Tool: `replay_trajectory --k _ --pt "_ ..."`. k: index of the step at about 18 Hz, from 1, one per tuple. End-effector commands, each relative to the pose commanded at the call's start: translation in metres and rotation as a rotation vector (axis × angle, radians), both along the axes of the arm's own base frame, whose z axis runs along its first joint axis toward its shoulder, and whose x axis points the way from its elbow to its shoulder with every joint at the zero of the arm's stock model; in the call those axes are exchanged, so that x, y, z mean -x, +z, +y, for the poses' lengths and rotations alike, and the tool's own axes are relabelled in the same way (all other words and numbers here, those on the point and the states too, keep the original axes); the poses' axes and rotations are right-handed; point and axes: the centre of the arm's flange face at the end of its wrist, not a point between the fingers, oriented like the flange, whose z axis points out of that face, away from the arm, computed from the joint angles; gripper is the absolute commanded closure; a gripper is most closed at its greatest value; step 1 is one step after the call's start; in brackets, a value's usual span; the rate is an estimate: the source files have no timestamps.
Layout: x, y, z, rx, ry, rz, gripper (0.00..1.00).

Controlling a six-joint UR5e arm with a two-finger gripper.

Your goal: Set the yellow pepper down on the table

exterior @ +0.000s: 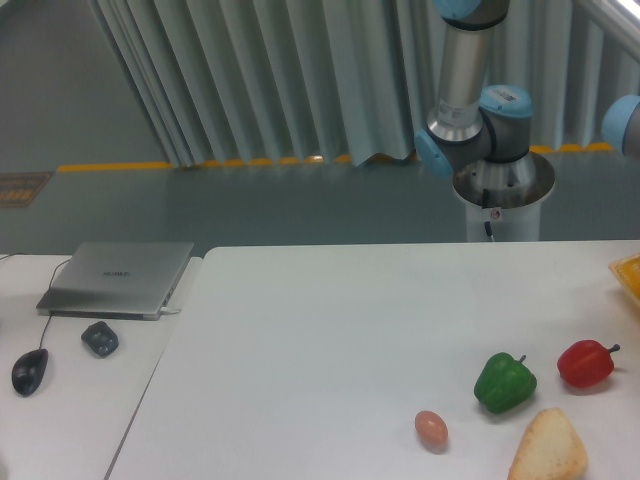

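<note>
The yellow pepper is out of view. A small yellow-orange piece (628, 274) shows at the right edge of the white table (320, 340), cut off by the frame; I cannot tell what it is. Of the arm I see only the base (500, 185), an upright grey link (462, 70) and a blue joint (624, 120) at the right edge. The gripper is outside the frame.
A green pepper (504, 381), a red pepper (586, 363), a tan bread wedge (549, 448) and a small brown egg (431, 429) lie at the table's front right. The side desk on the left bears a laptop (118, 277), a mouse (29, 371) and a small dark object (100, 338).
</note>
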Motion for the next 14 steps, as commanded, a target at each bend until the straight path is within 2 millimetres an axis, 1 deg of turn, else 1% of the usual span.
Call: replay_trajectory --k 3,7,11,14 --pt "0.006 -0.010 -0.010 0.019 -0.107 -0.031 0.00" --pt "0.015 -0.021 -0.036 0.027 -0.174 -0.069 0.00" --pt "0.010 -0.024 -0.041 0.042 -0.195 -0.109 0.00" --pt "0.003 -0.033 -0.044 0.068 -0.221 -0.130 0.00"
